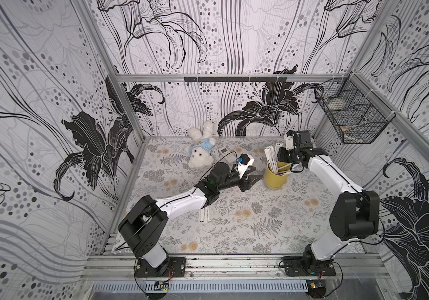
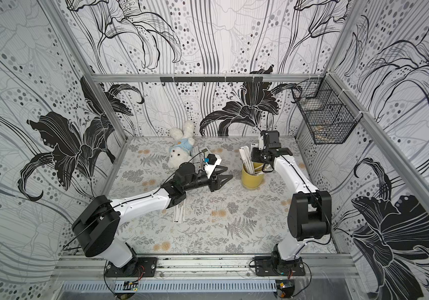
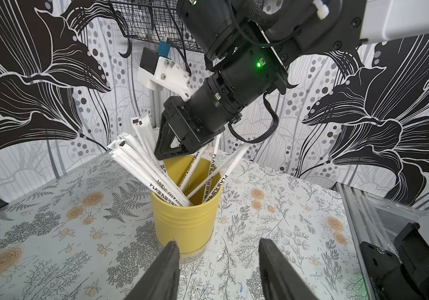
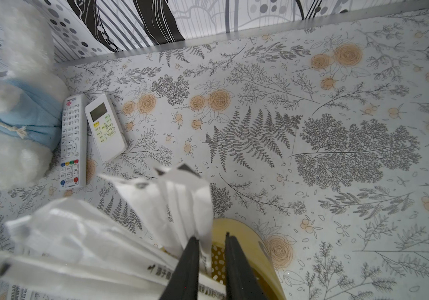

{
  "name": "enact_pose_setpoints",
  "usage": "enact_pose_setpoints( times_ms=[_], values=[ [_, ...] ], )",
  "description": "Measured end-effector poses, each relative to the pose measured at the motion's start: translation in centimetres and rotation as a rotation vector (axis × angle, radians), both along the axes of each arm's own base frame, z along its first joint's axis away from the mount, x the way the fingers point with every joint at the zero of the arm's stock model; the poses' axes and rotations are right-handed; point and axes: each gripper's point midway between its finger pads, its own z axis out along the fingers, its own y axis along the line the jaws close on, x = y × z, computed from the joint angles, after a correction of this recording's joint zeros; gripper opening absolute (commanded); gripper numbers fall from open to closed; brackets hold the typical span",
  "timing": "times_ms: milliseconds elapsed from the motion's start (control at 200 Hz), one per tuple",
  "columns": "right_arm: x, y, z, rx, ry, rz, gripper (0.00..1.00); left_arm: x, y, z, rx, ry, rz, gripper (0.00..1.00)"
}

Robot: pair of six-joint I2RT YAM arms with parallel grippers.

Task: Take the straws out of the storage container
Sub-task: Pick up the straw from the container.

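Right pincer (image 4: 210, 235) is seen at the mouth of the yellow cup (image 3: 184, 223), jaws narrowly parted, nothing seen between; paper-wrapped straws (image 3: 140, 161) are stood fanned inside it. Left pincer (image 3: 218, 246) is half open just beside the cup, raised above the surface (image 3: 52, 233).

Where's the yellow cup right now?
In a top view the yellow cup stands right of centre on the table, just beyond the open left gripper, with the right gripper among its straws.

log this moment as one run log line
left hand: open, pointed at yellow cylindrical cup | right hand: jaws narrow among white paper-wrapped straws in cup, grip unclear | loose straws lie on floral table
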Motion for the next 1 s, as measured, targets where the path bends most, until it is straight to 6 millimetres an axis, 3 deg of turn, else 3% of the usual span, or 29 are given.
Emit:
enact_pose_setpoints(
  times_ms=[235, 666, 1002],
  values=[
    [0.7, 0.3, -0.8, 0.005, 0.009, 0.025, 0.27, -0.1, 0.0, 0.0, -0.002, 0.002, -0.004, 0.53],
    [0.8, 0.2, -0.6, -0.005, 0.004, 0.034, 0.12, -0.3, -0.3, -0.1, -0.006, 0.006, -0.024, 0.53],
    [-0.1, -0.7, 4.0, -0.03, -0.102, -0.003, 0.08, -0.2, -0.4, 0.3, -0.029, 0.03, -0.023, 0.51]
  ],
)
